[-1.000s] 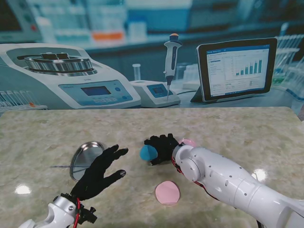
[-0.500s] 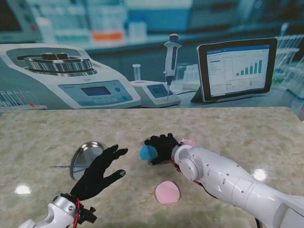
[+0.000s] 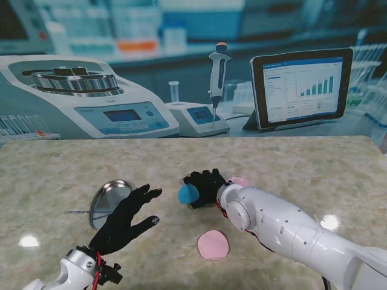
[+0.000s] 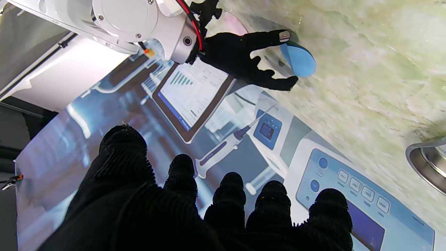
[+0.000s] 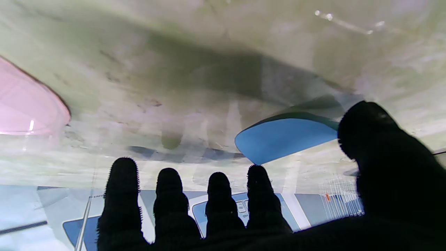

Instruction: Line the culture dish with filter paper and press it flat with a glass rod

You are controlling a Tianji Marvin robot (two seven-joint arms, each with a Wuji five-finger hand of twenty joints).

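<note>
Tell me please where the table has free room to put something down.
Bare marble lies far behind both hands and right of the right hand. It is crowded between the metal dish, blue disc and pink disc.

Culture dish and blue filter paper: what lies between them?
Only the left hand, fingers spread, over bare table, between culture dish and blue filter paper in the stand view.

left hand [image 3: 124,219] fingers spread, right hand [image 3: 207,186] pinching
</note>
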